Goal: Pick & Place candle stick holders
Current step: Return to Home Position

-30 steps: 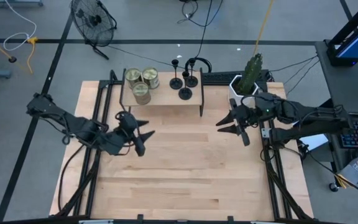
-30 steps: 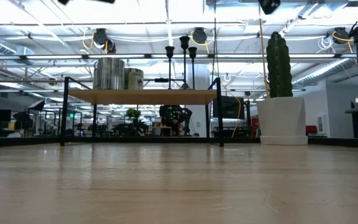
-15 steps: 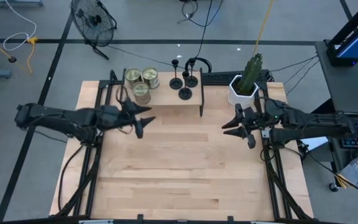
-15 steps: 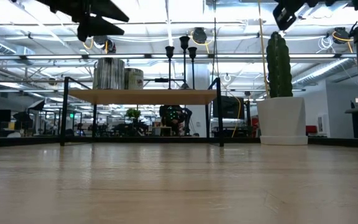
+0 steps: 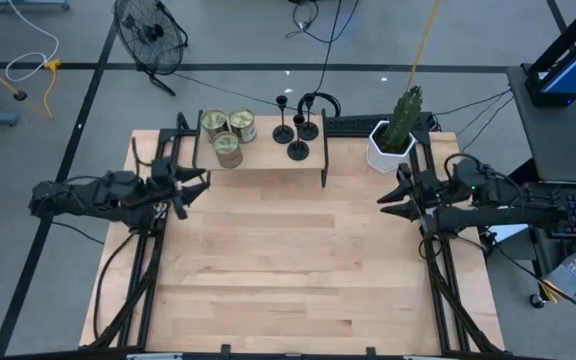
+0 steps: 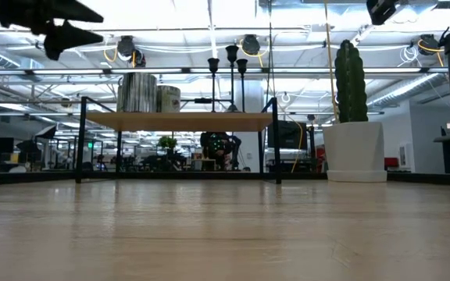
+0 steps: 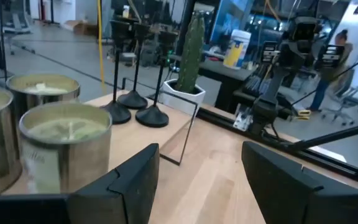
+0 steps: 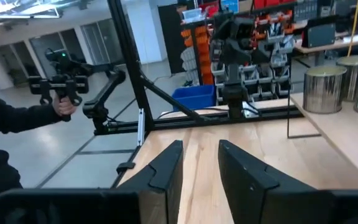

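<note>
Both arms have pulled outward since half a second ago. The left gripper [image 5: 192, 192] has gone from in front of the shelf [image 5: 268, 160] to the bench's [image 5: 288, 280] left edge. The right gripper [image 5: 392, 205] has backed to the right edge, just near of the potted cactus [image 5: 398, 125].

Pose: both arms lie stretched out, fingers pointing in toward the bench centre, and both hang well above the surface. In the low view the right arm is almost wholly cut off at the top.

Left fingers are partly open. Right fingers are apart by a narrow gap. Neither holds anything.

The three candle stick holders [image 5: 297, 148] stand upright, clustered on the shelf's right half, with the tins [image 5: 228, 135] on its left half. In the left wrist view the holders' cups blur into the background.

Beyond the bench a person's hand [image 8: 62, 104] grips a handle; the person's arm and part of the torso show too.
</note>
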{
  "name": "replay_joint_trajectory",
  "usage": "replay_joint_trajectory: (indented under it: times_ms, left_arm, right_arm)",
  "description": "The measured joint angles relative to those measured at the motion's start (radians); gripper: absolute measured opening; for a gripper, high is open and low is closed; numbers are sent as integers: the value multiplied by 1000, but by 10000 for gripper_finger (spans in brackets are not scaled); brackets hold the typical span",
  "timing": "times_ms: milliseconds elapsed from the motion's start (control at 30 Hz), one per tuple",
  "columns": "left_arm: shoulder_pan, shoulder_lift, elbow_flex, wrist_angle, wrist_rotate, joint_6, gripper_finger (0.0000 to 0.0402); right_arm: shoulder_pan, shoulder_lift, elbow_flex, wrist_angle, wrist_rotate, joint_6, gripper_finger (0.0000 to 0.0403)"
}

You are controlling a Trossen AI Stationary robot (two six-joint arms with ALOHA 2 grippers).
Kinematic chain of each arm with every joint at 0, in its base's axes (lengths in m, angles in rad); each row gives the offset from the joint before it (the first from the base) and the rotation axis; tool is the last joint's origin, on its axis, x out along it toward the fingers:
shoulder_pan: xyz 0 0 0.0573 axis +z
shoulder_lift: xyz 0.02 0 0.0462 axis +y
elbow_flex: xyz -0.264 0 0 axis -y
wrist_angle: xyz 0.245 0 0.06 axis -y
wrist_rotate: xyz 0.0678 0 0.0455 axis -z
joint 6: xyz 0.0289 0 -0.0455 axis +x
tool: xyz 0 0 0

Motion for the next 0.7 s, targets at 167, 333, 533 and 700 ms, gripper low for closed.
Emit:
replay_joint_trajectory:
  times_ms: [167, 333, 533, 700]
  left_arm:
    - [-53, -135, -99, 1, -59, -1, 237]
    - [-85, -213, -182, 34, -69, -12, 237]
    - [-102, -236, -208, -34, -69, -119, 237]
    - [-101, -236, -208, -93, -70, -242, 237]
  right_arm:
    - [0, -40, -14, -2, -4, -47, 93]
    - [0, -94, -88, 48, -4, -3, 93]
    - [0, -161, -184, 92, -3, 20, 93]
    - [0, -241, -198, 32, -1, 25, 93]
